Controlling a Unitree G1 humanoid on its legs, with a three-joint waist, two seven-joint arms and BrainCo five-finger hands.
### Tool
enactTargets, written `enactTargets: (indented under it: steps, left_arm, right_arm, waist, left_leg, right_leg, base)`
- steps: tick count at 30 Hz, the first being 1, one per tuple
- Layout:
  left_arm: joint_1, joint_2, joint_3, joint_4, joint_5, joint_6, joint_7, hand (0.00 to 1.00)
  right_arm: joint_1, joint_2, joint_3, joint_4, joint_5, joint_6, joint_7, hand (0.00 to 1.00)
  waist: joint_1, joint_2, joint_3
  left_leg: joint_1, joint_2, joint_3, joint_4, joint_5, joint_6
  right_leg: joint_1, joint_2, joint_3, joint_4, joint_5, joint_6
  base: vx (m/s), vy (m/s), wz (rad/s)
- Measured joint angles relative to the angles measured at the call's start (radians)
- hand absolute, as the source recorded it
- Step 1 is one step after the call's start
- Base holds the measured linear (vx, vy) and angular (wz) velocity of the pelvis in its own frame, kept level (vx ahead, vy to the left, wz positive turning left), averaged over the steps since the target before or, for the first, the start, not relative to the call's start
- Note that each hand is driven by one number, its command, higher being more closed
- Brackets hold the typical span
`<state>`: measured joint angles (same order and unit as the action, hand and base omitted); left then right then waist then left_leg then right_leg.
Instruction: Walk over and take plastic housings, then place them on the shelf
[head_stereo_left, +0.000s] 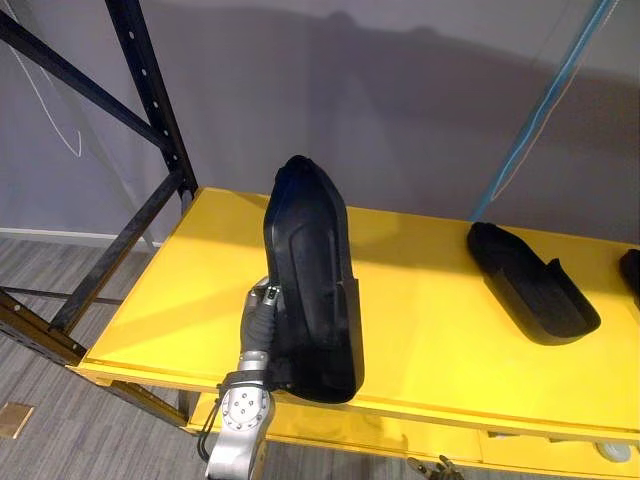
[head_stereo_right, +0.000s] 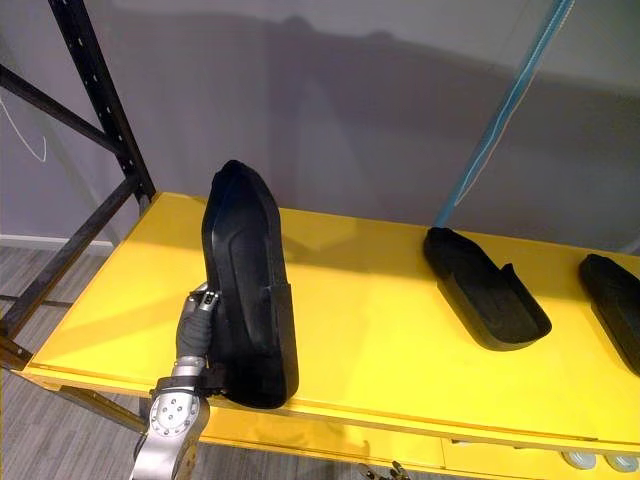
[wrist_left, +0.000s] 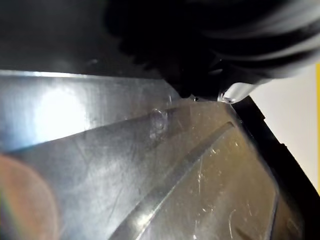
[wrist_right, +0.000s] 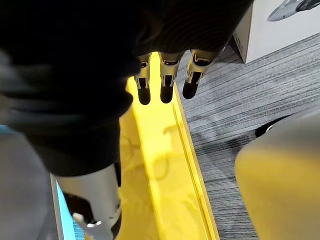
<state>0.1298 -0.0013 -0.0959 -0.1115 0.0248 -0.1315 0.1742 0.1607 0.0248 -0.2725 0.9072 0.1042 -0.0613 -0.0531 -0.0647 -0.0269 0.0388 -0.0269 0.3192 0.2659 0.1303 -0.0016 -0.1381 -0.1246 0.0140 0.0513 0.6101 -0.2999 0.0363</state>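
yellow shelf (head_stereo_left: 430, 330): a flat deck on a black rack upright (head_stereo_left: 150, 90), bearing three black plastic housings, all of them apart from one another.
held housing (head_stereo_left: 310, 270): the task's thing. it stands tilted up on its long edge near the shelf's front left part, narrow end pointing to the grey wall behind and broad end at the front lip, hollow side turned toward the robot.
second housing (head_stereo_left: 530, 285): it lies flat on the deck well to the right, hollow side up.
third housing (head_stereo_right: 615, 300): it lies flat at the far right end, partly cut off by the edge of the view.
left hand (head_stereo_left: 260, 318): it reaches up from below the front lip, its wrist against the left flank of the held housing. the left wrist view looks along the housing's scuffed inner face from very close.
left grip: hidden by the housing, so i cannot tell whether it clasps it.
right hand (wrist_right: 167, 75): it hangs with fingers straight and slack, holding nothing, above the shelf's yellow front rail and beside the grey carpet floor (wrist_right: 240, 100).
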Motion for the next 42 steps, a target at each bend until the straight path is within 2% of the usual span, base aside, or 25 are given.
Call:
enactTargets:
  steps: [1, 2, 3, 5, 6, 7, 11, 15, 19, 22, 25, 28, 31, 41, 42]
  left_arm:
    - [-0.025, -0.005, 0.039, 0.045, 0.009, 0.011, 0.007, 1.0]
    - [-0.059, 0.009, 0.048, 0.097, 0.02, 0.022, 0.016, 1.0]
    - [-0.062, 0.011, 0.047, 0.108, 0.026, 0.034, 0.015, 1.0]
    - [-0.063, 0.008, 0.042, 0.111, 0.066, 0.04, 0.016, 1.0]
    - [-0.078, 0.009, 0.046, 0.112, 0.084, 0.045, 0.017, 1.0]
    - [-0.092, 0.012, 0.049, 0.112, 0.098, 0.049, 0.018, 1.0]
    - [-0.202, 0.06, 0.071, 0.168, 0.122, 0.069, 0.021, 1.0]
    - [-0.281, 0.135, 0.105, 0.235, 0.158, 0.089, 0.041, 1.0]
    - [-0.3, 0.166, 0.109, 0.268, 0.18, 0.113, 0.054, 1.0]
    - [-0.303, 0.17, 0.109, 0.289, 0.197, 0.118, 0.059, 1.0]
    - [-0.359, 0.176, 0.109, 0.38, 0.215, 0.149, 0.058, 1.0]
    - [-0.405, 0.198, 0.11, 0.447, 0.239, 0.168, 0.057, 1.0]
    - [-0.453, 0.202, 0.112, 0.497, 0.253, 0.191, 0.056, 1.0]
    - [-0.592, 0.231, 0.171, 0.671, 0.253, 0.217, 0.057, 1.0]
    - [-0.601, 0.232, 0.187, 0.69, 0.252, 0.221, 0.057, 0.0]
  right_arm:
    - [-0.004, -0.001, 0.003, -0.019, -0.001, -0.001, -0.001, 0.0]
    - [-0.009, -0.004, -0.002, 0.001, -0.001, -0.004, -0.002, 0.0]
    - [-0.004, -0.015, -0.003, 0.009, -0.001, -0.004, -0.004, 0.0]
    - [0.007, -0.043, -0.005, 0.018, -0.001, -0.003, -0.006, 0.0]
    - [0.007, -0.054, -0.013, 0.026, -0.001, -0.003, -0.005, 0.0]
    - [0.009, -0.061, -0.023, 0.034, -0.001, -0.002, -0.005, 0.0]
    - [0.036, -0.071, -0.023, 0.052, -0.005, -0.001, -0.004, 0.0]
    - [0.035, -0.072, -0.023, 0.051, -0.015, 0.0, 0.003, 0.0]
    - [0.037, -0.072, -0.022, 0.05, -0.015, 0.001, 0.007, 0.0]
    - [0.038, -0.075, -0.021, 0.05, -0.015, 0.001, 0.01, 0.0]
    - [0.04, -0.076, -0.019, 0.05, -0.015, 0.002, 0.017, 0.0]
    - [0.043, -0.075, -0.017, 0.05, -0.016, 0.003, 0.018, 0.0]
    - [0.057, -0.076, -0.016, 0.051, -0.016, 0.005, 0.024, 0.0]
    - [0.066, -0.091, 0.019, 0.051, -0.016, 0.005, 0.037, 0.0]
    - [0.067, -0.091, 0.021, 0.051, -0.016, 0.005, 0.037, 0.0]
  waist:
    - [-0.009, -0.006, -0.011]
    - [-0.028, -0.005, 0.002]
    - [-0.033, -0.002, -0.005]
    - [-0.035, 0.02, -0.007]
    - [-0.036, 0.039, -0.007]
    - [-0.036, 0.045, -0.006]
    - [-0.049, 0.046, -0.006]
    - [-0.066, 0.047, -0.005]
    - [-0.069, 0.048, -0.004]
    - [-0.068, 0.05, -0.003]
    - [-0.071, 0.051, -0.002]
    - [-0.09, 0.051, -0.001]
    - [-0.091, 0.05, 0.0]
    - [-0.096, 0.044, 0.032]
    - [-0.103, 0.043, 0.035]
  left_leg:
    - [0.022, -0.001, 0.004, -0.037, 0.023, -0.004]
    - [0.047, -0.009, -0.008, -0.06, 0.027, 0.003]
    - [0.052, -0.021, -0.02, -0.067, 0.025, 0.004]
    - [0.068, -0.044, -0.024, -0.097, 0.02, 0.01]
    - [0.076, -0.055, -0.024, -0.115, 0.022, 0.013]
    - [0.083, -0.061, -0.023, -0.123, 0.022, 0.013]
    - [0.087, -0.095, -0.021, -0.137, 0.02, 0.014]
    - [0.087, -0.121, 0.005, -0.157, 0.019, 0.014]
    - [0.087, -0.14, 0.016, -0.158, 0.019, 0.013]
    - [0.089, -0.14, 0.027, -0.159, 0.019, 0.013]
    - [0.089, -0.14, 0.035, -0.163, 0.02, 0.012]
    - [0.09, -0.14, 0.036, -0.17, 0.021, 0.009]
    - [0.094, -0.141, 0.039, -0.178, 0.022, 0.008]
    - [0.107, -0.141, 0.046, -0.186, 0.021, 0.008]
    - [0.107, -0.141, 0.046, -0.186, 0.021, 0.007]
  right_leg:
    - [0.027, 0.001, 0.001, -0.28, 0.06, -0.016]
    - [0.042, -0.01, -0.009, -0.309, 0.119, 0.001]
    - [0.051, -0.015, -0.009, -0.326, 0.119, 0.001]
    - [0.047, -0.016, 0.005, -0.343, 0.122, -0.001]
    - [0.04, -0.012, 0.015, -0.341, 0.122, -0.001]
    - [0.036, -0.014, 0.022, -0.341, 0.124, 0.001]
    - [0.05, -0.047, 0.031, -0.38, 0.151, 0.025]
    - [0.079, -0.073, 0.053, -0.496, 0.229, 0.045]
    - [0.109, -0.096, 0.061, -0.575, 0.279, 0.053]
    - [0.115, -0.097, 0.069, -0.599, 0.294, 0.05]
    - [0.114, -0.097, 0.074, -0.623, 0.311, 0.051]
    - [0.113, -0.097, 0.076, -0.623, 0.312, 0.051]
    - [0.116, -0.096, 0.076, -0.632, 0.315, 0.053]
    - [0.121, -0.095, 0.076, -0.637, 0.315, 0.052]
    - [0.121, -0.095, 0.076, -0.637, 0.315, 0.052]
  base:
    - [-0.01, -0.255, -0.01]
    - [0.03, -0.222, 0.2]
    - [0.08, -0.158, 0.18]
    - [0.05, 0.011, -0.14]
    - [0.04, 0.021, -0.27]
    - [0.02, 0.046, -0.24]
    - [-0.01, 0.119, -0.05]
    - [-0.07, 0.16, -0.16]
    - [-0.09, 0.098, -0.07]
    - [-0.06, 0.029, -0.1]
    - [-0.04, 0.012, -0.09]
    - [0.01, 0.001, -0.04]
    - [0.04, 0.002, -0.03]
    - [0.02, -0.001, -0.02]
    - [0.0, 0.0, 0.0]
